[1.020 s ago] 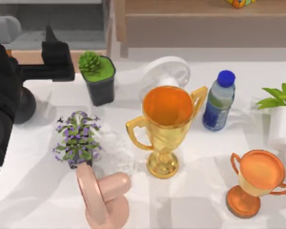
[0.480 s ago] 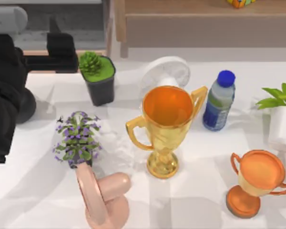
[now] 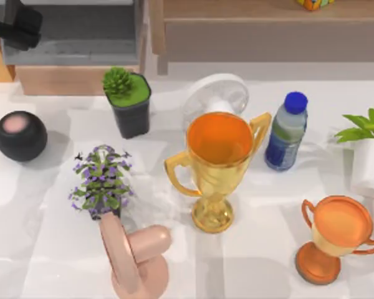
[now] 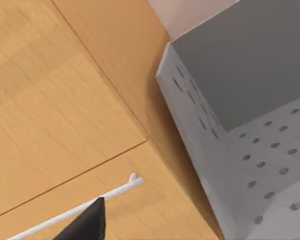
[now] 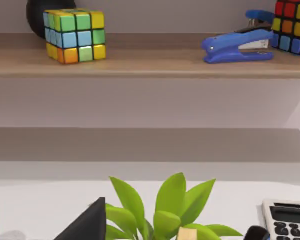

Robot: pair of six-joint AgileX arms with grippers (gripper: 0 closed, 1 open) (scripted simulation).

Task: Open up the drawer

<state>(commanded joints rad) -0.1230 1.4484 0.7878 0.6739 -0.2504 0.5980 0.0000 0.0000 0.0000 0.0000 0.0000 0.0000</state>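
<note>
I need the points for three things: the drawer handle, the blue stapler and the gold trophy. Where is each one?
drawer handle [image 4: 72, 211]: left wrist view, on the white bar.
blue stapler [image 5: 237, 47]: right wrist view, on its body, on the shelf.
gold trophy [image 3: 215, 168]: top view, on the cup's outer wall.

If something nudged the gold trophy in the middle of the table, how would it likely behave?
The gold trophy stands tall on a small round foot with a wide cup above, so it would probably tip rather than slide. Its glossy surface looks slippery. If toppled, its handles might stop it from rolling far, and it could strike the bottle close by.
</note>
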